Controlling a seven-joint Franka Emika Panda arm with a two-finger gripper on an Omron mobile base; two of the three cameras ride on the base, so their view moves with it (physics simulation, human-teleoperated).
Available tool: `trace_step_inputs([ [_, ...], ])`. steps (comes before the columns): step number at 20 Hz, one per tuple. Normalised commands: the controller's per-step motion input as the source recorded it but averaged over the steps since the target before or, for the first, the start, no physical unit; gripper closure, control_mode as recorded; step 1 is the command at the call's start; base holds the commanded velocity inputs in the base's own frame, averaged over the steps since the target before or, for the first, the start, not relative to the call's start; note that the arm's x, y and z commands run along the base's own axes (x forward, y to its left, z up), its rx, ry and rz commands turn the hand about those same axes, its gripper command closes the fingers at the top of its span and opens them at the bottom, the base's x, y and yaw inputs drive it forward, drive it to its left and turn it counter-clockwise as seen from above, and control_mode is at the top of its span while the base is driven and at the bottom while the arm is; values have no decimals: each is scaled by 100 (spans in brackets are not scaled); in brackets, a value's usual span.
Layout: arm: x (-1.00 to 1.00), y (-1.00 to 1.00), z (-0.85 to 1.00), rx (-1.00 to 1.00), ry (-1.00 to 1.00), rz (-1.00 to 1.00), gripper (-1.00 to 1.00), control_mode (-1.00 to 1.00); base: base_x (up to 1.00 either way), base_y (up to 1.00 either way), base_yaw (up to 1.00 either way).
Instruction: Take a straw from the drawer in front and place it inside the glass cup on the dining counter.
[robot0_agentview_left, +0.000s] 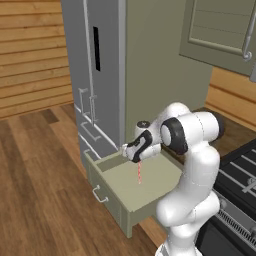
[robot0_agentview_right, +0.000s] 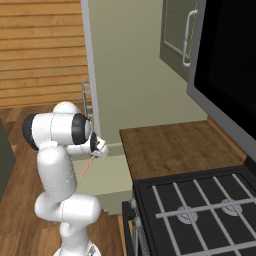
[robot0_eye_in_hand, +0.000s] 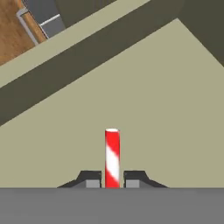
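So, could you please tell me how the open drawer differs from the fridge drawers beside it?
The drawer is sage green and pulled open; the fridge drawers are grey and shut. The drawer's handle is a short bar, while the fridge drawers carry longer ones. The fingers hold the straw over the drawer, not over the fridge drawers. Both have silver handles.

The white arm folds forward at its dark elbow joint, wrist turned down, its end effector (robot0_eye_in_hand: 112, 179) pointing downward, both fingers (robot0_eye_in_hand: 92, 180) clamped tight against a thin striped straw (robot0_eye_in_hand: 112, 157).
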Motion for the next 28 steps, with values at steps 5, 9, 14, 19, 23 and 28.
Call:
trace_step_inputs([
  [5, -6, 0, 100, 0, -5, 12, 100, -100, 0, 0, 0],
  [9, -25, 0, 100, 0, -1, 12, 100, -100, 0, 0, 0],
  [14, -52, 0, 100, 0, 0, 7, 100, -100, 0, 0, 0],
  [19, -76, 0, 100, 0, 0, 0, 100, -100, 0, 0, 0],
  [23, -76, 0, 92, 0, 0, 0, 100, -100, 0, 0, 0],
  [28, -61, 0, 42, 0, 1, 0, 100, -100, 0, 0, 0],
])
